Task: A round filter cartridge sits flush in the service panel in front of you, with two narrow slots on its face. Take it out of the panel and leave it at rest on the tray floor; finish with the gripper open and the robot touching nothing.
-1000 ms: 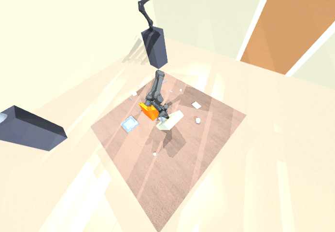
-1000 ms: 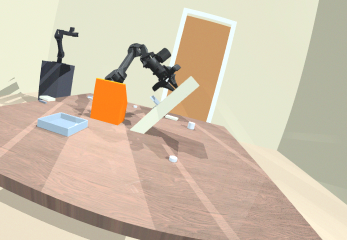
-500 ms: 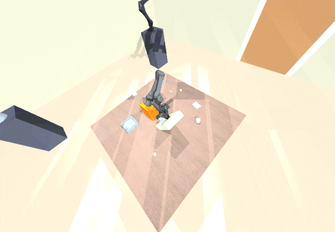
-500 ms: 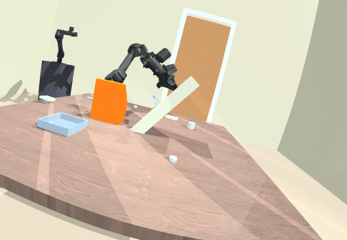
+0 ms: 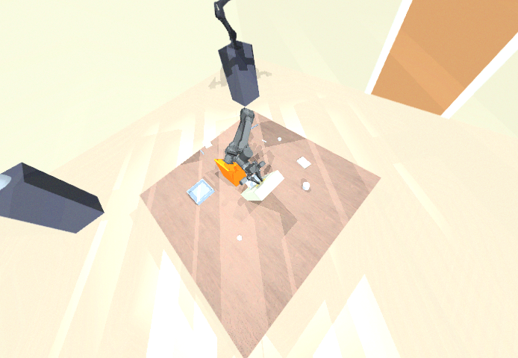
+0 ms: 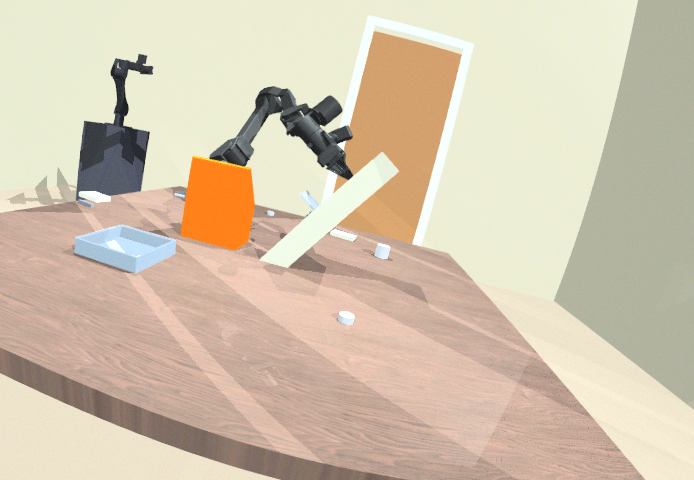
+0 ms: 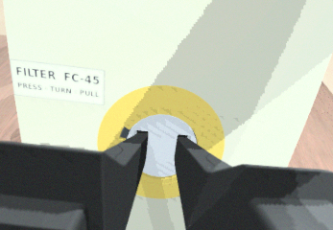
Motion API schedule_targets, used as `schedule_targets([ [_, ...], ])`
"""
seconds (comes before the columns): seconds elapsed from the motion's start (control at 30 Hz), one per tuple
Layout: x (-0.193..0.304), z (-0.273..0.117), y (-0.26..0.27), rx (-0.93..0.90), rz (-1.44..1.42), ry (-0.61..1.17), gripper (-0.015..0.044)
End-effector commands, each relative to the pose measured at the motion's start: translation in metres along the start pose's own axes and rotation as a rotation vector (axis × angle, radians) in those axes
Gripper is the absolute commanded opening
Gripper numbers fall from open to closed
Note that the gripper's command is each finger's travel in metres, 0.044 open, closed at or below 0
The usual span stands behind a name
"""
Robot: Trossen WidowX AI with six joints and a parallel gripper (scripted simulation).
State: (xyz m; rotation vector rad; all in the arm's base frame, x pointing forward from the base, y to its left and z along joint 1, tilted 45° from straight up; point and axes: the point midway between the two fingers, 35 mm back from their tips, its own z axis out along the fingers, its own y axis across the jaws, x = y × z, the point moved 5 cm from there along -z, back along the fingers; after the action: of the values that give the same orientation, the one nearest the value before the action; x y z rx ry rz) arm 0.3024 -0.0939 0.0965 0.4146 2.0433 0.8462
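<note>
From where I stand, the arm reaches over to the sloping service panel (image 5: 269,186) (image 6: 333,212) (image 7: 102,38), and its tool (image 5: 261,182) (image 6: 351,177) (image 7: 161,138) is closed most of the way, with the fingers stopped on something: the filter cartridge (image 7: 161,149), I judge, pinched by its face. The cartridge is in the panel, inside a yellow ring (image 7: 111,126); whether it stands at all proud of the ring, I can't tell.

What matters now is the line between the two. In the wrist view the cartridge lies straight ahead of the tool, between and just past the fingertips, so its long axis should run roughly along the tool's own, square to the tilted face. The label (image 7: 59,81) reads press, turn, pull (handy of them to print it). I'd expect any turn to be about that axis, and then a pull straight back along it, up and away from the slope; a sideways tug could jam it or slip the grip.

The blue tray (image 5: 189,192) (image 6: 135,264) sits on the tabletop (image 5: 242,270) (image 6: 280,350) to the left, beyond the orange block (image 5: 231,171) (image 6: 216,203), which a carried cartridge would need to clear.
</note>
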Motion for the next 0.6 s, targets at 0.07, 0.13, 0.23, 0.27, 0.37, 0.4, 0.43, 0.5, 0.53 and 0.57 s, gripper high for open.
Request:
schedule_targets([
  [0.07,0.001,0.004,0.000,0.002,0.193,0.010,0.0000],
  [0.13,0.001,0.004,0.000,0.003,0.263,0.010,0.0000],
  [0.23,0.001,0.004,0.000,0.003,0.367,0.010,0.0000],
  [0.27,0.001,0.004,0.000,0.004,0.399,0.010,0.0000],
  [0.37,0.001,0.004,0.000,0.004,0.457,0.010,0.0000],
  [0.4,0.001,0.004,0.000,0.004,0.443,0.010,0.0000],
  [0.43,0.001,0.004,0.000,0.004,0.418,0.010,0.0000],
  [0.5,0.001,0.001,-0.001,0.006,0.416,0.011,0.0000],
  [0.53,0.001,-0.002,-0.001,0.008,0.413,0.013,0.0000],
  [0.57,0.000,-0.007,-0.002,0.010,0.409,0.015,0.0000],
])
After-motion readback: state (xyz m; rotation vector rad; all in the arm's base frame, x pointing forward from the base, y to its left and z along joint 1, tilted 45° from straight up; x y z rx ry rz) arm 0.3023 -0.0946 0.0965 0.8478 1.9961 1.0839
